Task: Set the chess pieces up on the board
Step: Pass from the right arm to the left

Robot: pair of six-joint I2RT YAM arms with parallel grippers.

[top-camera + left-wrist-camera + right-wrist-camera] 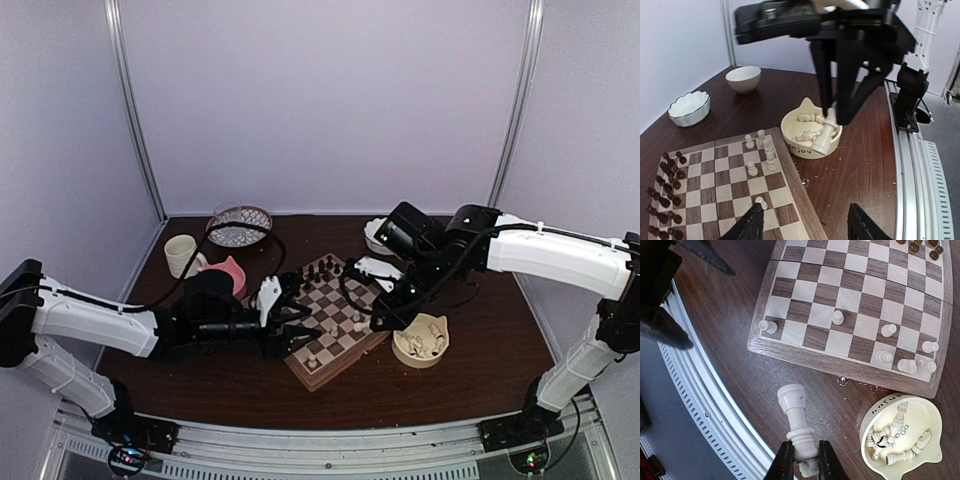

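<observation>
**A:** Dark brown table, pale walls all round. What is the right end effector doing?

**B:** It is clamping a tilted cream-white piece above the table, just off the board.

**A:** And the left end effector?

**B:** It is hanging partly open, gripping nothing, at the board's 9 o'clock. Other chess pieces are standing on the board's near squares and lying in the bowl at its 3 o'clock.

I see the board lying flat, several cream chess pieces upright near one edge; the right gripper pinches a tall piece beside it.
</observation>
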